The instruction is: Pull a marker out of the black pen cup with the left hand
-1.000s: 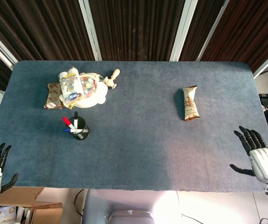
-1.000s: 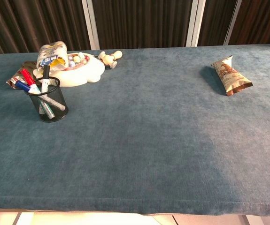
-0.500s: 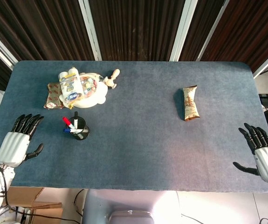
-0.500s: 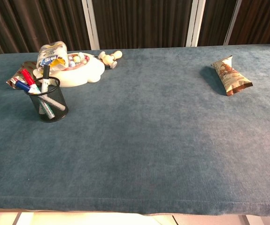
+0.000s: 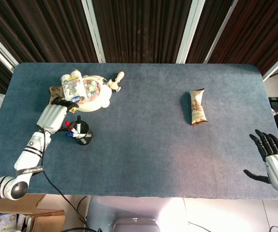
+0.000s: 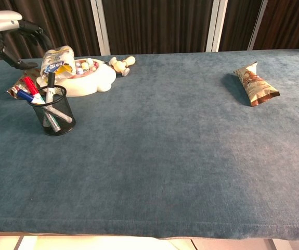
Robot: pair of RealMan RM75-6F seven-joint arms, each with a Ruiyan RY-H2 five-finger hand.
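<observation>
Just right of the left hand [image 5: 55,115], the black pen cup [image 5: 83,136] holds several markers [image 5: 70,126]; fingers curl forward above them, gripping nothing.

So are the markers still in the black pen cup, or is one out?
All in: the markers stand in the pen cup; the left hand holds nothing.

Even, bright overhead light, soft short shadows, dark backdrop, both views sharp.
</observation>
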